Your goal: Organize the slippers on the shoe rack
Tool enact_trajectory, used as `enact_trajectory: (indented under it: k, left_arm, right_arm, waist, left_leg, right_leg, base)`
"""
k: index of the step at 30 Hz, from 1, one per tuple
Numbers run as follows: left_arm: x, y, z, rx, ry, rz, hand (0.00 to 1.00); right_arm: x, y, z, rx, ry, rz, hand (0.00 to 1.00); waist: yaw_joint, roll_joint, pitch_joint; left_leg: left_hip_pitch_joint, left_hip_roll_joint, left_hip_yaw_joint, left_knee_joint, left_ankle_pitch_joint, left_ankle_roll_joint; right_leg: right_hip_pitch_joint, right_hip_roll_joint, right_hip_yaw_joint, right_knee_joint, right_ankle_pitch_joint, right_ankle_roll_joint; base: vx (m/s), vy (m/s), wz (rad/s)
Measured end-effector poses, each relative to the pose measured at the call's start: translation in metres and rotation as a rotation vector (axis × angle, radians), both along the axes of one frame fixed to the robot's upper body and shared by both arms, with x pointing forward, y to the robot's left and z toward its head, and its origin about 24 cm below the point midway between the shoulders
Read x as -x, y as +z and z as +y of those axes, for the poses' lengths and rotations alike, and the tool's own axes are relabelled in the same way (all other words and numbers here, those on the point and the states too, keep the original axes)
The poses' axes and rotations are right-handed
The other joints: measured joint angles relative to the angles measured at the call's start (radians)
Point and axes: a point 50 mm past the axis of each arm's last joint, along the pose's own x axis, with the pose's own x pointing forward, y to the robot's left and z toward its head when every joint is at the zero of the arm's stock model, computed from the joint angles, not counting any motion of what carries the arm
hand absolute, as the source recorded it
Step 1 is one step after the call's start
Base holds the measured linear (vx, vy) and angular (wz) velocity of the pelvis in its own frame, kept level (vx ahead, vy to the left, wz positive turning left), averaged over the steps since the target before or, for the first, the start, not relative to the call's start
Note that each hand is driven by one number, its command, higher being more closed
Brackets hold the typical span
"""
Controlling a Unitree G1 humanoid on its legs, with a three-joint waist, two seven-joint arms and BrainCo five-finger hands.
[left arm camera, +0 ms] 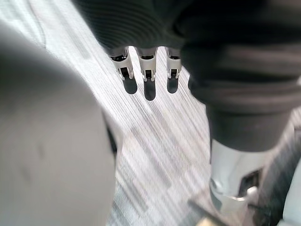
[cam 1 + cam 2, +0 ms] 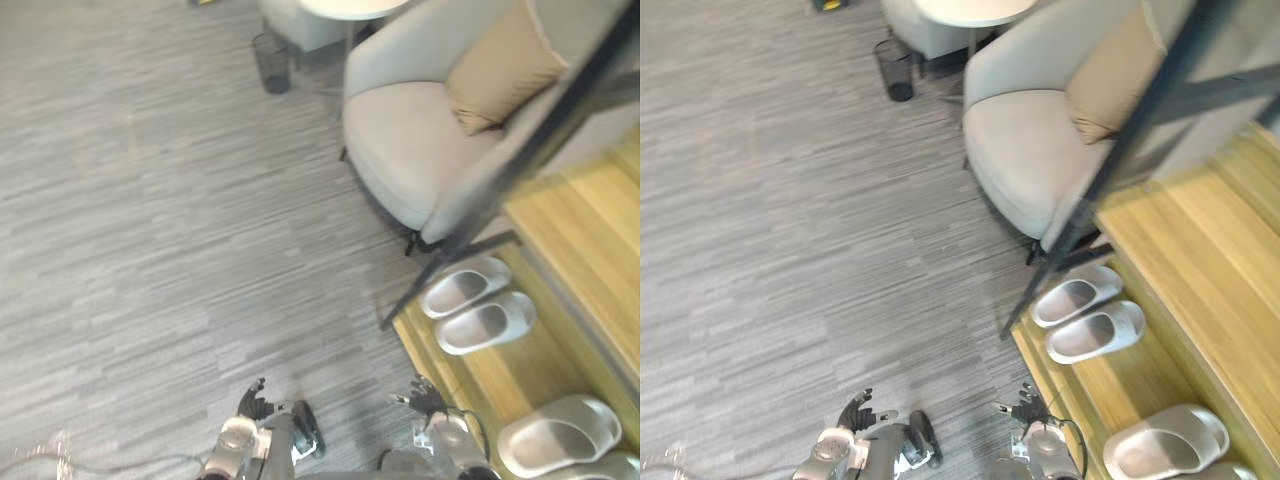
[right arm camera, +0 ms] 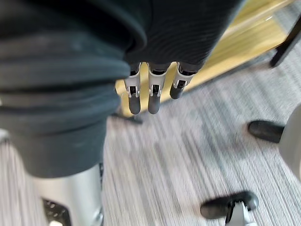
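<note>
Both hands hang low and empty at the near edge of the head views. The left hand (image 2: 255,404) is over the grey carpet floor (image 2: 150,220), and the right hand (image 2: 424,398) is just beside the front corner of the shoe rack (image 2: 580,230). In each wrist view the fingers (image 1: 149,84) point down straight and relaxed, curled round nothing. Judging by this, no grasp has begun and the step in hand is approaching and choosing a slipper. The slippers are all on the rack's lower wooden shelf (image 2: 500,375), off to the robot's right. Two pale grey slippers lie nearest. Further along, a pair sits side by side and slightly askew, one slipper (image 2: 487,322) touching or almost touching the other (image 2: 466,289). The next move probably calls for turning right and reaching the right hand in under the upper shelf to the nearest slipper. The slanting black post (image 2: 520,165) of the frame crosses just by the far pair, and the shelf's front lip is close, so room there looks tight. The left side is open carpet with plenty of room. Beyond the rack stands a grey armchair (image 2: 400,140) with a tan cushion (image 2: 505,65), close against the frame. Farthest off are a dark bin (image 2: 272,62) and a round table (image 2: 350,8), well apart from the work.
</note>
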Motion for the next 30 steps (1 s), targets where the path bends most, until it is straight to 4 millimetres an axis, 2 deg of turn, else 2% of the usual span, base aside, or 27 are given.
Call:
enact_trajectory:
  k: [1, 3, 4, 5, 7, 8, 9, 10, 11, 13, 14, 15, 17, 18, 20, 21, 22, 23, 24, 25, 26, 27, 28, 30]
  left_arm:
    - [0.001, 0.000, 0.002, -0.005, 0.001, 0.004, 0.00]
    - [0.007, -0.002, 0.005, -0.012, 0.005, 0.019, 0.00]
    - [0.007, -0.003, 0.005, -0.011, 0.007, 0.020, 0.00]
    - [0.009, -0.003, 0.005, -0.009, 0.016, 0.024, 0.00]
    - [0.013, -0.005, 0.007, -0.009, 0.029, 0.041, 0.00]
    - [0.013, -0.006, 0.008, -0.005, 0.038, 0.046, 0.00]
    - [0.015, -0.007, 0.009, -0.002, 0.054, 0.050, 0.00]
    - [0.016, -0.007, 0.010, -0.001, 0.060, 0.055, 0.00]
    - [0.018, -0.008, 0.010, 0.005, 0.079, 0.061, 0.00]
    - [0.021, -0.010, 0.007, 0.019, 0.090, 0.070, 0.00]
    - [0.022, -0.010, 0.008, 0.025, 0.112, 0.071, 0.00]
    - [0.024, -0.011, 0.009, 0.028, 0.129, 0.075, 0.00]
    - [0.022, -0.009, 0.009, 0.044, 0.171, 0.060, 0.00]
    - [0.020, -0.008, 0.009, 0.060, 0.203, 0.041, 0.00]
    - [0.015, -0.004, 0.013, 0.071, 0.241, 0.006, 0.00]
    - [0.012, -0.002, 0.014, 0.070, 0.249, -0.003, 0.00]
    - [0.008, -0.001, 0.013, 0.070, 0.244, -0.014, 0.00]
    - [0.007, 0.000, 0.013, 0.071, 0.242, -0.016, 0.00]
    - [0.006, 0.000, 0.012, 0.073, 0.238, -0.018, 0.00]
    - [0.004, 0.000, 0.012, 0.071, 0.235, -0.019, 0.00]
    - [0.003, 0.001, 0.013, 0.073, 0.243, -0.024, 0.00]
    - [0.000, 0.002, 0.015, 0.073, 0.249, -0.035, 0.00]
    - [-0.002, 0.003, 0.018, 0.070, 0.253, -0.041, 0.00]
    - [0.000, 0.004, 0.025, 0.059, 0.264, -0.039, 0.00]
  right_arm:
    - [0.000, 0.000, 0.003, -0.008, 0.005, 0.000, 0.00]
    - [0.001, -0.001, 0.006, -0.017, 0.008, 0.004, 0.00]
    - [0.002, -0.002, 0.007, -0.017, 0.011, 0.007, 0.00]
    - [0.006, -0.003, 0.006, -0.017, 0.012, 0.015, 0.00]
    - [0.006, -0.003, 0.004, -0.009, 0.020, 0.016, 0.00]
    - [0.006, -0.003, 0.002, -0.004, 0.020, 0.017, 0.00]
    - [0.011, -0.004, 0.000, -0.002, 0.017, 0.028, 0.00]
    - [0.017, -0.007, 0.000, -0.004, 0.012, 0.045, 0.00]
    - [0.022, -0.009, -0.002, -0.012, -0.005, 0.058, 0.00]
    - [0.021, -0.009, -0.004, -0.011, -0.016, 0.064, 0.00]
    - [0.018, -0.008, -0.006, -0.008, -0.016, 0.056, 0.00]
    - [0.019, -0.009, -0.004, -0.014, -0.016, 0.060, 0.00]
    - [0.021, -0.009, -0.001, -0.027, -0.019, 0.058, 0.00]
    - [0.020, -0.008, -0.001, -0.030, -0.024, 0.050, 0.00]
    - [0.020, -0.008, 0.000, -0.034, -0.024, 0.048, 0.00]
    - [0.017, -0.007, -0.001, -0.031, -0.023, 0.041, 0.00]
    - [0.016, -0.006, -0.004, -0.021, -0.024, 0.038, 0.00]
    - [0.015, -0.006, -0.006, -0.015, -0.024, 0.036, 0.00]
    - [0.012, -0.004, -0.009, -0.008, -0.023, 0.026, 0.00]
    - [0.013, -0.004, -0.014, -0.005, -0.040, 0.033, 0.00]
    - [0.013, -0.005, -0.011, -0.013, -0.040, 0.035, 0.00]
    - [0.011, -0.004, -0.008, -0.018, -0.035, 0.031, 0.00]
    - [0.010, -0.004, -0.007, -0.020, -0.034, 0.030, 0.00]
    - [0.001, 0.000, -0.007, -0.018, -0.026, 0.007, 0.00]
  waist:
    - [0.001, -0.006, -0.002]
    - [0.000, -0.013, -0.005]
    - [-0.001, -0.013, -0.005]
    - [-0.010, -0.013, -0.005]
    - [-0.024, -0.008, -0.007]
    - [-0.031, -0.008, -0.008]
    - [-0.038, -0.015, -0.013]
    - [-0.040, -0.024, -0.018]
    - [-0.040, -0.040, -0.032]
    - [-0.030, -0.011, -0.045]
    - [-0.030, -0.003, -0.042]
    - [-0.030, -0.001, -0.040]
    - [-0.030, 0.002, -0.031]
    - [-0.026, -0.005, -0.026]
    - [-0.017, -0.003, -0.015]
    - [-0.008, -0.009, -0.013]
    - [0.000, -0.007, -0.015]
    - [0.006, -0.003, -0.015]
    - [0.010, 0.007, -0.011]
    - [0.014, 0.013, -0.008]
    - [0.014, -0.010, -0.015]
    - [0.014, -0.014, -0.018]
    - [0.021, -0.015, -0.018]
    - [0.025, -0.022, -0.021]
  left_leg:
    - [0.018, -0.012, -0.020, -0.033, 0.008, -0.004]
    - [0.065, -0.038, -0.072, -0.095, 0.028, -0.008]
    - [0.090, -0.047, -0.091, -0.125, 0.037, -0.012]
    - [0.130, -0.060, -0.132, -0.172, 0.051, -0.017]
    - [0.161, -0.066, -0.203, -0.203, 0.058, -0.019]
    - [0.174, -0.070, -0.240, -0.213, 0.060, -0.021]
    - [0.187, -0.083, -0.278, -0.221, 0.062, -0.027]
    - [0.189, -0.099, -0.311, -0.218, 0.061, -0.029]
    - [0.203, -0.108, -0.350, -0.208, 0.053, -0.039]
    - [0.206, -0.085, -0.377, -0.198, 0.034, -0.072]
    - [0.204, -0.078, -0.379, -0.176, 0.025, -0.087]
    - [0.193, -0.073, -0.371, -0.120, 0.004, -0.118]
    - [0.125, -0.054, -0.324, 0.108, -0.058, -0.208]
    - [0.048, -0.014, -0.252, 0.328, -0.085, -0.226]
    - [-0.042, 0.111, -0.132, 0.564, -0.113, -0.184]
    - [-0.086, 0.172, -0.083, 0.583, -0.126, -0.167]
    - [-0.123, 0.194, -0.059, 0.504, -0.124, -0.161]
    - [-0.131, 0.193, -0.054, 0.421, -0.105, -0.144]
    - [-0.130, 0.188, -0.052, 0.304, -0.057, -0.128]
    - [-0.124, 0.166, -0.062, 0.187, 0.018, -0.122]
    - [-0.104, 0.119, -0.057, 0.128, 0.035, -0.110]
    - [-0.104, 0.102, -0.061, 0.099, 0.046, -0.102]
    - [-0.109, 0.093, -0.066, 0.091, 0.046, -0.099]
    - [-0.085, 0.071, -0.070, 0.093, 0.027, -0.074]
  right_leg:
    - [-0.065, -0.016, 0.036, 0.134, 0.004, 0.009]
    - [-0.142, 0.013, 0.127, 0.258, -0.053, 0.005]
    - [-0.159, 0.036, 0.166, 0.260, -0.072, 0.006]
    - [-0.184, 0.084, 0.223, 0.232, -0.095, 0.005]
    - [-0.239, 0.146, 0.274, 0.160, -0.098, -0.004]
    - [-0.257, 0.167, 0.291, 0.113, -0.094, -0.007]
    - [-0.263, 0.173, 0.311, 0.042, -0.071, -0.031]
    - [-0.260, 0.164, 0.317, -0.023, -0.035, -0.054]
    - [-0.249, 0.152, 0.309, -0.065, 0.030, -0.066]
    - [-0.199, 0.163, 0.264, -0.123, 0.032, -0.075]
    - [-0.172, 0.165, 0.244, -0.142, 0.029, -0.080]
    - [-0.136, 0.165, 0.225, -0.162, 0.027, -0.084]
    - [-0.058, 0.162, 0.207, -0.194, 0.026, -0.090]
    - [-0.003, 0.165, 0.195, -0.213, 0.006, -0.122]
    - [0.083, 0.173, 0.172, -0.253, -0.027, -0.124]
    - [0.112, 0.169, 0.168, -0.275, -0.031, -0.121]
    - [0.130, 0.146, 0.166, -0.292, -0.039, -0.106]
    - [0.136, 0.135, 0.164, -0.292, -0.049, -0.090]
    - [0.146, 0.128, 0.162, -0.292, -0.061, -0.071]
    - [0.167, 0.112, 0.162, -0.291, -0.090, -0.030]
    - [0.156, 0.083, 0.153, -0.296, -0.080, -0.037]
    - [0.142, 0.079, 0.158, -0.312, -0.056, -0.054]
    - [0.142, 0.082, 0.164, -0.336, -0.023, -0.053]
    - [0.179, 0.070, 0.173, -0.351, 0.051, 0.007]
  base:
    - [0.07, 0.121, 0.59]
    - [0.12, 0.087, 0.67]
    - [0.16, 0.026, 0.85]
    - [0.17, -0.016, 0.90]
    - [0.17, -0.059, 1.08]
    - [0.19, -0.117, 1.25]
    - [0.21, -0.135, 1.28]
    - [0.24, -0.173, 1.34]
    - [0.32, -0.202, 1.11]
    - [0.38, -0.210, 0.72]
    - [0.31, -0.164, 0.54]
    - [0.28, -0.132, 0.57]
    - [0.28, -0.072, 0.54]
    - [0.28, -0.020, 0.52]
    - [0.36, -0.013, 0.36]
    - [0.37, 0.067, 0.14]
    - [0.31, 0.108, 0.05]
    - [0.26, 0.134, 0.02]
    - [0.35, 0.214, 0.14]
    - [0.36, 0.206, 0.39]
    - [0.37, 0.202, 0.50]
    - [0.26, 0.142, 0.48]
    - [0.32, 0.174, 0.33]
    - [0.35, 0.175, 0.24]
